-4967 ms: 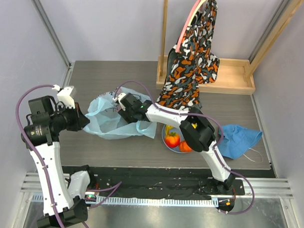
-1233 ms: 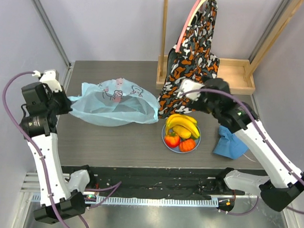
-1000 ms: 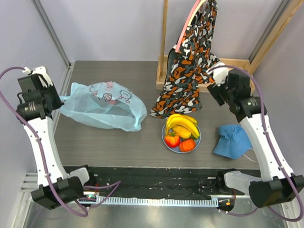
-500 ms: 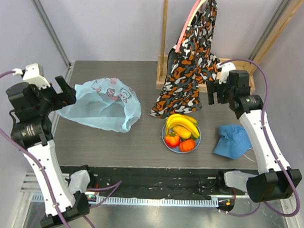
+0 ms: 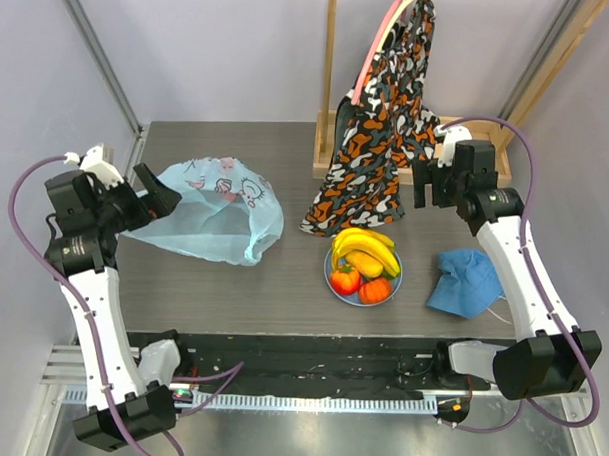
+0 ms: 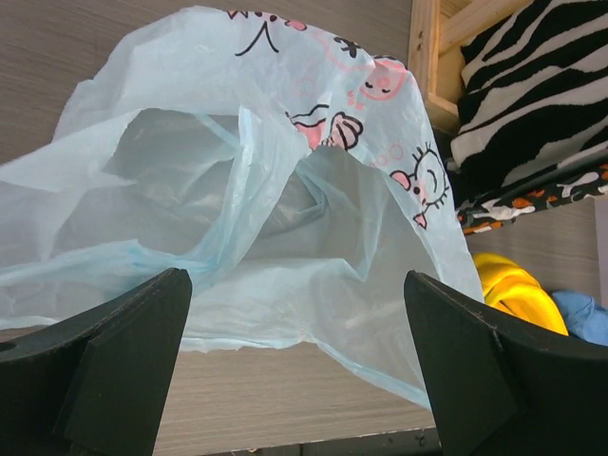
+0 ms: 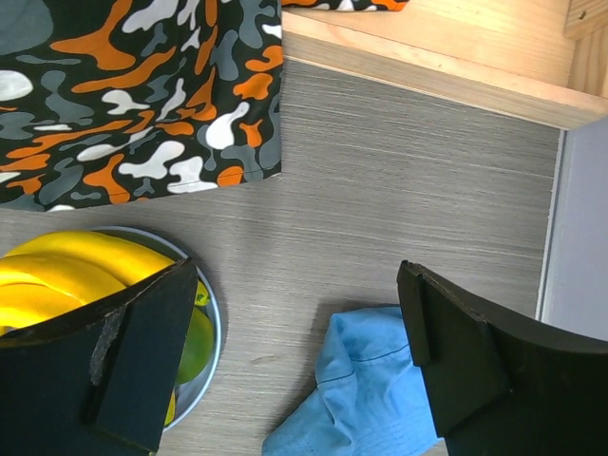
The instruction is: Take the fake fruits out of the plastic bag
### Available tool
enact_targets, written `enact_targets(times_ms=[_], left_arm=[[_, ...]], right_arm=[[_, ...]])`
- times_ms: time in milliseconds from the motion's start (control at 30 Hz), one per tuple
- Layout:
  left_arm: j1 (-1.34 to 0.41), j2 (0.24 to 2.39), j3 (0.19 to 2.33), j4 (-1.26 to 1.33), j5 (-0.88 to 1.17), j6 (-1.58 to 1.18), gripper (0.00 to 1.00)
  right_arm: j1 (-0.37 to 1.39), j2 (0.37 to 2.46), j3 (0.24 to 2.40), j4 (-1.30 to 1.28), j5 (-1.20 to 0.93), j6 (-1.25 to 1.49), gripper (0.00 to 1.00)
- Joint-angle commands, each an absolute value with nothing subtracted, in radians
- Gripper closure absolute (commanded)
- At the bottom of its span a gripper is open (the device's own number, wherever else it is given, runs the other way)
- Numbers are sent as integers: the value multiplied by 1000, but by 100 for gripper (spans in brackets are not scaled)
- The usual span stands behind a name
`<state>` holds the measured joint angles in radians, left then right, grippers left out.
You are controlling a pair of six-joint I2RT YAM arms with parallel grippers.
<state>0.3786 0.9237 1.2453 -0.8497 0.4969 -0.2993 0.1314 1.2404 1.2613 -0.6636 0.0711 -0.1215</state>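
The plastic bag (image 5: 213, 211) lies slumped on the table's left side, pale blue with pink cartoon prints, its mouth facing my left gripper (image 5: 166, 195). That gripper is open at the bag's left edge and holds nothing; in the left wrist view the bag (image 6: 285, 190) fills the space beyond my left gripper (image 6: 296, 370). The fake fruits sit on a round plate (image 5: 394, 284): a yellow banana bunch (image 5: 365, 247), a red fruit (image 5: 345, 280), an orange fruit (image 5: 376, 290) and a green fruit (image 7: 198, 347). My right gripper (image 5: 433, 192) hangs open and empty above the table, right of the plate.
A patterned orange, black and white cloth (image 5: 384, 111) hangs from a wooden frame (image 5: 467, 164) at the back right, its hem just behind the plate. A crumpled blue cloth (image 5: 466, 281) lies right of the plate, below my right gripper (image 7: 299, 351). Walls close in on both sides.
My left gripper has opened and let go of the bag, which has settled on the table. The left arm rose and shifted a little. The right arm has risen and moved away from the bag to the right.
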Motion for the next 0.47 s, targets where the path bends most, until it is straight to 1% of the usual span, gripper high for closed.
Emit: enact_targets(times_ms=[0,200,433], left_arm=[[368,847,1230,-798,520,-310,0],[374,773,1201,-818,460,-272,0],[379,776,1209,-830,433,-241,0]], right_arm=[[133,1239,1255,-626,37,-97,6],[132,1259,1252,-632,12,-92,6],[132,1246,1232,-606,-29,-103,8]])
